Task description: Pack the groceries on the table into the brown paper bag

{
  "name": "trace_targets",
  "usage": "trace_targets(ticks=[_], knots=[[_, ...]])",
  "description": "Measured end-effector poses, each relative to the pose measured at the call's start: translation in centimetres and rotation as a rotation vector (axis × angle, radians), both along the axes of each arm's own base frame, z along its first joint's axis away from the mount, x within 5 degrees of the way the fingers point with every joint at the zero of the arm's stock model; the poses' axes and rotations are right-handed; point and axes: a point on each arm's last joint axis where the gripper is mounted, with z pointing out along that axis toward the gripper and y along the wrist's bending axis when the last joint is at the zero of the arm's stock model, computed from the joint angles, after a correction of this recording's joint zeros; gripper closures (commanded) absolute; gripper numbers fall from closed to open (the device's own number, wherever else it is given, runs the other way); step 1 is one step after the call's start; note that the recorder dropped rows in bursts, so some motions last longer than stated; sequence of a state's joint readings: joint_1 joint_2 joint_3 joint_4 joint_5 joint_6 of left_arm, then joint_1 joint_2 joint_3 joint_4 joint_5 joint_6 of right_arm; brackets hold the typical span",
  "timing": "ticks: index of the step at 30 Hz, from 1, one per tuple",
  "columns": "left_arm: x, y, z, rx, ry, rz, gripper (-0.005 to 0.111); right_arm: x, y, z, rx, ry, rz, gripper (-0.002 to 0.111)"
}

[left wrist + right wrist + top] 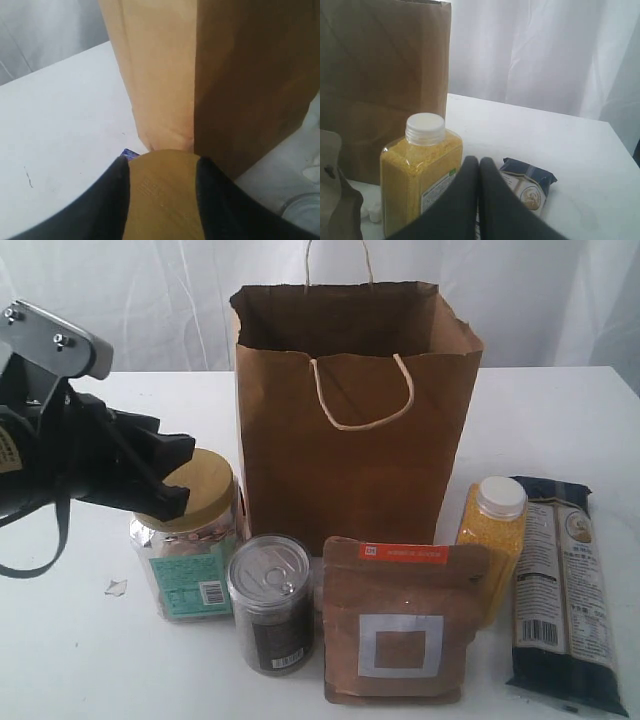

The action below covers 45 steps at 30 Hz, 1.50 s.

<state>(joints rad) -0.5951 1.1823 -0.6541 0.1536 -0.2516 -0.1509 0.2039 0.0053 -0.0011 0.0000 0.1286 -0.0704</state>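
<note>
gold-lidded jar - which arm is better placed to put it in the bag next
Left. The left gripper is part open near the gold-lidded jar's lid, right beside the brown paper bag. The right gripper is shut and empty, over by the yellow-grain bottle, across the row from the jar.

Paper bag (350, 440) at back on table (560, 410), jar (185, 560), can (268, 605), pouch (400, 625), bottle (488, 530), packet (562, 590) in front, left to right

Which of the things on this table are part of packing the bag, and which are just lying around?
Part of the job: tall brown kraft paper bag; gold-lidded clear jar; clear pull-tab can; brown pouch with white square; white-capped yellow-grain bottle; long dark-blue packet.
Just lying about: small clear scrap on the white tabletop, beside the jar.
</note>
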Motion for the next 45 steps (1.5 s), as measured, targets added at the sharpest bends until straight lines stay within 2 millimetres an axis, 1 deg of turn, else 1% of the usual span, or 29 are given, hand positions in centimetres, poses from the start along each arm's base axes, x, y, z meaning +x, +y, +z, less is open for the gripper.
trace_targets(ticks=[4,7,14,15,16,25,33,38,45], knots=[[0.6,-0.4,-0.8,0.016,0.024,-0.001,0.061,0.0,0.0,0.0,0.000,0.000,0.000,0.108],[0.8,-0.5,-1.3,0.015,0.048,0.006,0.067,0.0,0.0,0.0,0.000,0.000,0.000,0.108],[0.9,-0.6,-1.5,0.013,0.056,0.007,0.102,0.0,0.0,0.0,0.000,0.000,0.000,0.108],[0.9,-0.6,-1.5,0.014,0.055,0.006,0.106,0.0,0.0,0.0,0.000,0.000,0.000,0.108],[0.9,-0.6,-1.5,0.014,0.056,0.006,0.107,0.0,0.0,0.0,0.000,0.000,0.000,0.108],[1.2,-0.9,-2.1,0.033,0.062,-0.003,0.107,0.0,0.0,0.0,0.000,0.000,0.000,0.108],[1.1,-0.7,-2.5,0.064,0.094,-0.001,0.107,0.0,0.0,0.0,0.000,0.000,0.000,0.108],[1.0,-0.7,-2.4,0.092,0.091,-0.010,0.107,0.0,0.0,0.0,0.000,0.000,0.000,0.108],[0.2,0.2,-1.8,0.147,0.108,-0.008,0.107,0.0,0.0,0.0,0.000,0.000,0.000,0.108]])
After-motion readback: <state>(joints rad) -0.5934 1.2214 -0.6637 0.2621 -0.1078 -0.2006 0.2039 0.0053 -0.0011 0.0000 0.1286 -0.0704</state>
